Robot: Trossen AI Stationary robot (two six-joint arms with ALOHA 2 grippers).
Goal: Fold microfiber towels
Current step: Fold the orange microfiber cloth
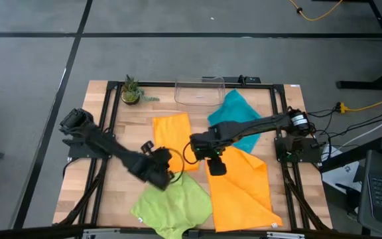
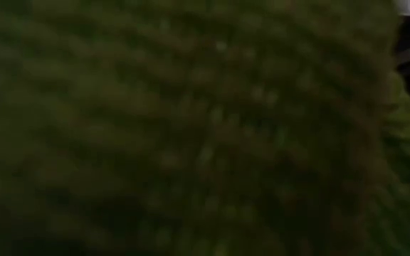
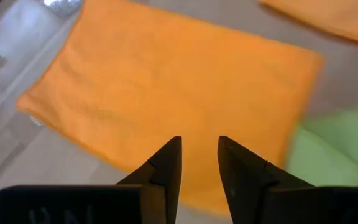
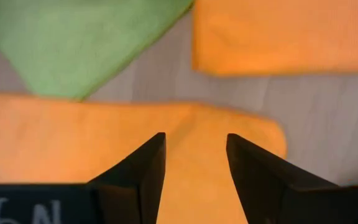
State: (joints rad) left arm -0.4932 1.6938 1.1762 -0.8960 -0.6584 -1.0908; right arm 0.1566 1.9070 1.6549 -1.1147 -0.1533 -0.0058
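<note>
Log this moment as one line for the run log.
left gripper: open, empty, over folded orange towel | right gripper: open, empty, over larger orange towel | green towel: unfolded

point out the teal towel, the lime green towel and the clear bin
teal towel (image 1: 234,106): high view, on its bare upper part beside the right arm
lime green towel (image 1: 178,202): high view, middle of the cloth
clear bin (image 1: 199,93): high view, on its see-through floor near the far table edge
</note>
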